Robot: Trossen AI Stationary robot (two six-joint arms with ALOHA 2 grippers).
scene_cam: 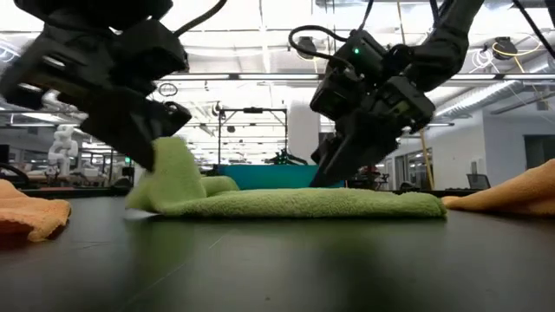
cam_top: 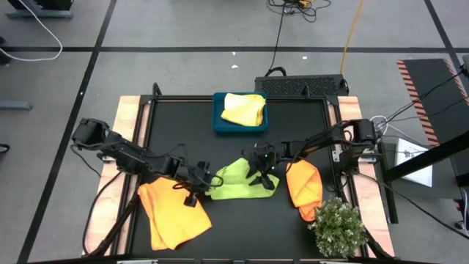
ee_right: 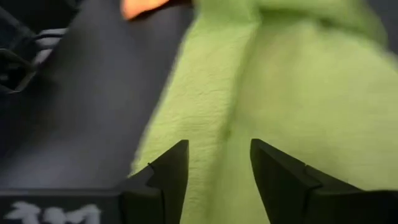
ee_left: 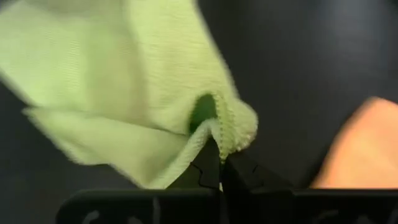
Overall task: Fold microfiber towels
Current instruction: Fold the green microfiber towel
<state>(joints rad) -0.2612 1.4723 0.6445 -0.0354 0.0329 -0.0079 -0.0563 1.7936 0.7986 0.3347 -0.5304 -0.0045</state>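
A lime green towel (cam_top: pixel 238 180) lies folded over mid-table, its left end raised. My left gripper (cam_top: pixel 207 181) is shut on that end; it shows at the left of the low view (scene_cam: pixel 149 149). My right gripper (cam_top: pixel 261 176) stands open over the towel's right half, its fingers apart above the green cloth (ee_right: pixel 217 168). One orange towel (cam_top: pixel 172 213) lies crumpled at the near left, under my left arm. Another orange towel (cam_top: pixel 304 189) lies at the right. A pale yellow towel (cam_top: pixel 243 108) rests in the teal tray (cam_top: pixel 218 121). My left gripper pinches the green towel's hemmed edge at its left end (ee_left: pixel 231 138) between its two fingers, where the cloth curls over into a fold. The fingers slant down from the table's left. That end (scene_cam: pixel 173 165) stands lifted; the rest lies flat on the table. My right gripper's open fingertips (scene_cam: pixel 328 178) reach down to the towel's top; whether they touch it I cannot tell.
A small bushy plant (cam_top: pixel 338 226) stands at the near right corner, close to the right orange towel. The teal tray sits at the table's far edge. Bare black table (cam_top: pixel 242 227) shows in front of the green towel.
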